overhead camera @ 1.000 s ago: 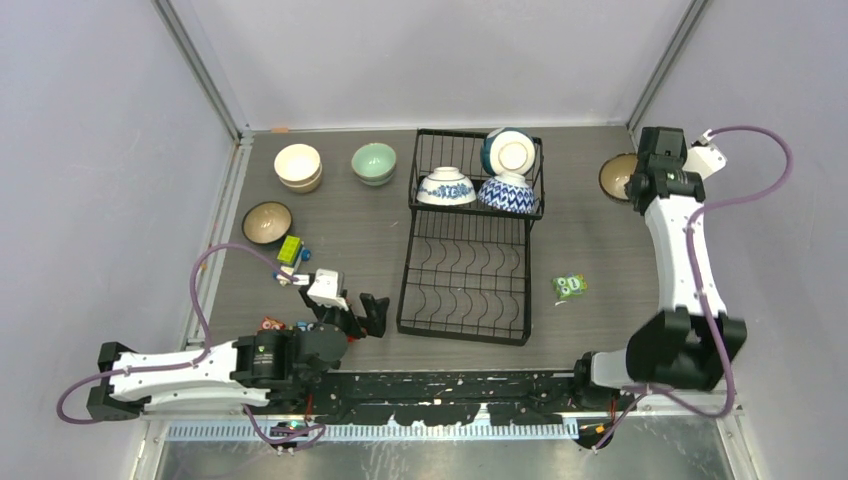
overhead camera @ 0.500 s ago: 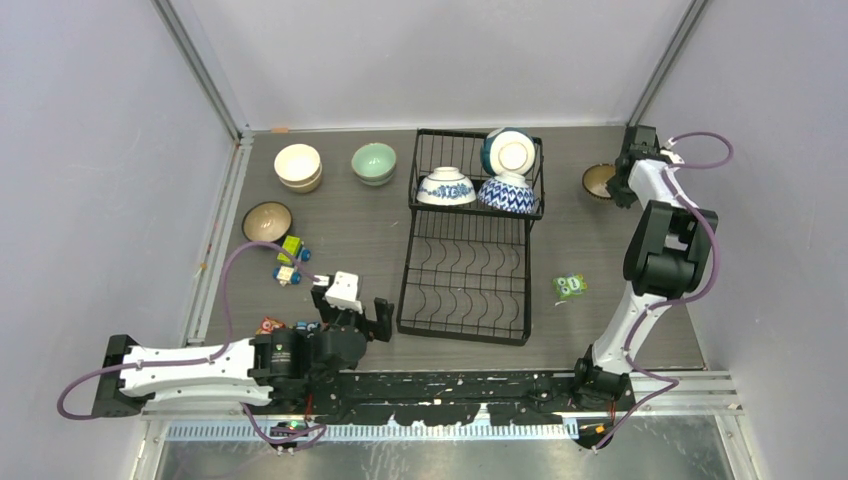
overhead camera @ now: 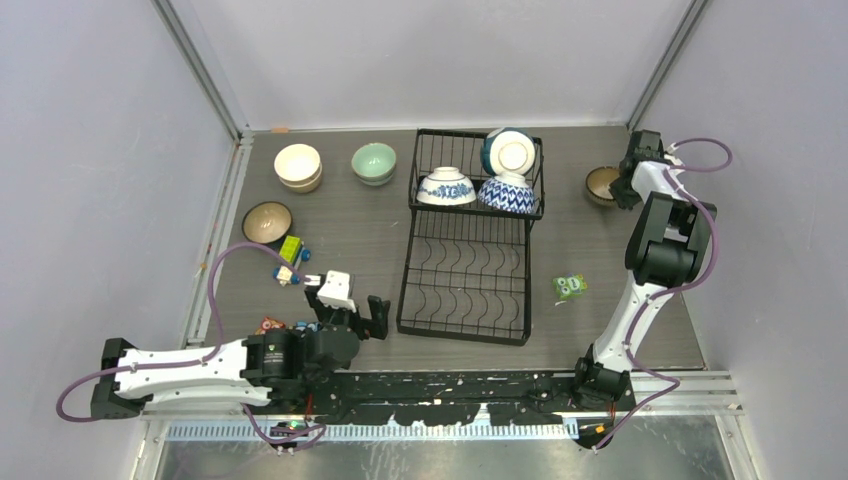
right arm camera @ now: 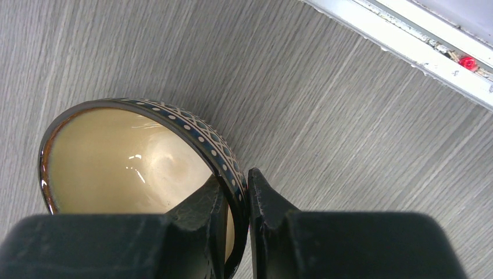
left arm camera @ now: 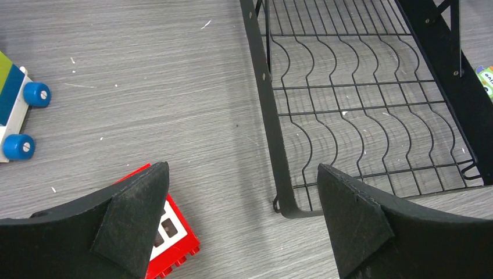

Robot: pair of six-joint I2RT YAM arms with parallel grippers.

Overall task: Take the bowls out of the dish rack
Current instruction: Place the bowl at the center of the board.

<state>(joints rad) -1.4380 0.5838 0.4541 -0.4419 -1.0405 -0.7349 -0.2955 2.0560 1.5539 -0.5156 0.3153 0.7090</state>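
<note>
**Operator:** What is the state of the right hand?

**Technician:** It is pressed together on the rim of the dark-rimmed bowl. One finger sits inside the bowl. The other finger bears on the outer wall.

**Operator:** Where does that bowl lie?

**Technician:** In the top view it is at the upper right of the frame, over the desk and well to the right of the dish rack. Contact with the desk cannot be confirmed. The bowl extends leftward from the hand. It is round, so it has no long axis. The mouth faces upward.

**Operator:** Appearance?

**Technician:** Glossy cream interior, brown lip, dark outer band with a pale dotted lattice.

**Operator:** And the left hand?

**Technician:** Spread wide and holding nothing. It is well above the desk at the rack's lower-left corner. A red block lies partly under one finger.

**Operator:** What is left in the rack?

**Technician:** Three bowls, all in the upper basket. The white-and-blue bowl and the blue zigzag bowl are inverted. The teal bowl stands on edge. The right hand appears nearer to them.
</note>
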